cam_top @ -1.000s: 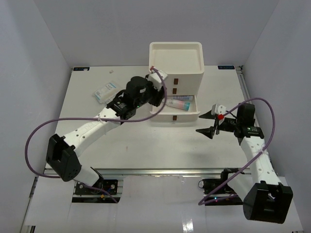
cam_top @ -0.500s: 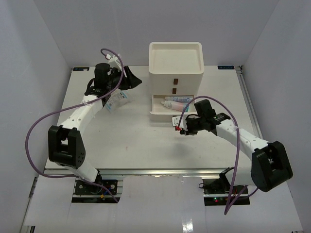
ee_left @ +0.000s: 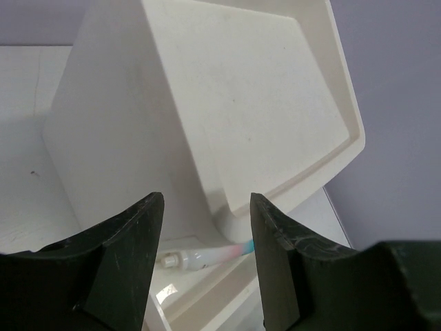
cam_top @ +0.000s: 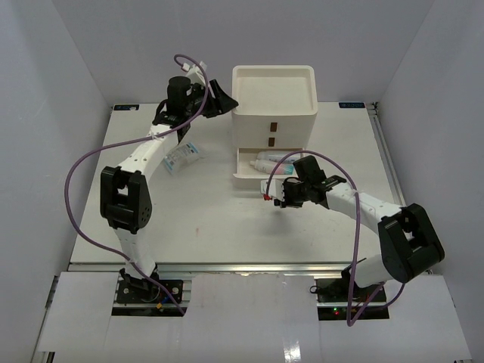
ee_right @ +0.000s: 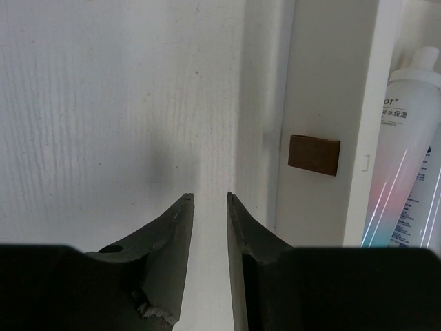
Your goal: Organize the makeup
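Several makeup tubes [cam_top: 277, 162] lie in the open bottom drawer [cam_top: 249, 176] of the white three-drawer box [cam_top: 274, 91]. In the right wrist view they show as white and pink-blue tubes [ee_right: 406, 172]. A slim pink-blue tube [ee_left: 207, 256] shows in the left wrist view. A clear packet [cam_top: 184, 156] lies on the table left of the box. My left gripper [cam_top: 225, 99] [ee_left: 207, 227] hovers open and empty by the box's upper left corner. My right gripper [cam_top: 271, 193] [ee_right: 210, 196] is low in front of the drawer, its jaws a narrow gap apart with nothing between them.
The drawer front carries a brown handle [ee_right: 313, 154], just right of my right fingertips. Two shut drawers with brown handles [cam_top: 271, 133] sit above it. The box's top is a shallow tray [ee_left: 275, 96]. A small white speck [cam_top: 175, 110] lies at the table's far left.
The left gripper left the drawer, passed over the packet and moved to the box's upper left corner. The right arm swung in from the right to the drawer front, its jaws narrowing.
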